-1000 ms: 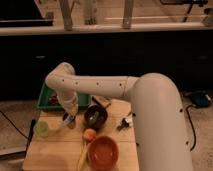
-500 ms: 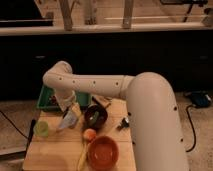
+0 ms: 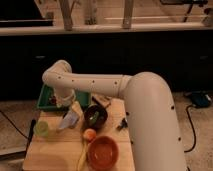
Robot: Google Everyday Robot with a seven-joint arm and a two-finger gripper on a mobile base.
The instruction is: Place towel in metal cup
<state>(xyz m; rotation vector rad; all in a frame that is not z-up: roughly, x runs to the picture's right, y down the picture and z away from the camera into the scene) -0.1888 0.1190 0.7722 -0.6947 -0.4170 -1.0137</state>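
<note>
The gripper [image 3: 69, 106] is hovering over the left rear part of the wooden table [image 3: 50, 156], just in front of the green tray [image 3: 46, 98]. The pale towel [image 3: 69, 120] is lying directly below it, between the green cup [image 3: 41, 128] and the dark cup [image 3: 95, 116]. An orange [image 3: 89, 134], a red bowl [image 3: 103, 151] and a banana [image 3: 82, 156] are lying nearer the front edge.

My tool [image 3: 66, 105] is at the bench's [image 3: 50, 155] left rear, just above the towel [image 3: 70, 120], mostly hidden behind my own arm [image 3: 100, 86]. The arm also covers part of the green tray [image 3: 45, 99]; can't make out its contents. Bench front & banana [image 3: 81, 157] are cut off at the bottom edge. Small dark item [image 3: 121, 123] by the arm: can't ID.
</note>
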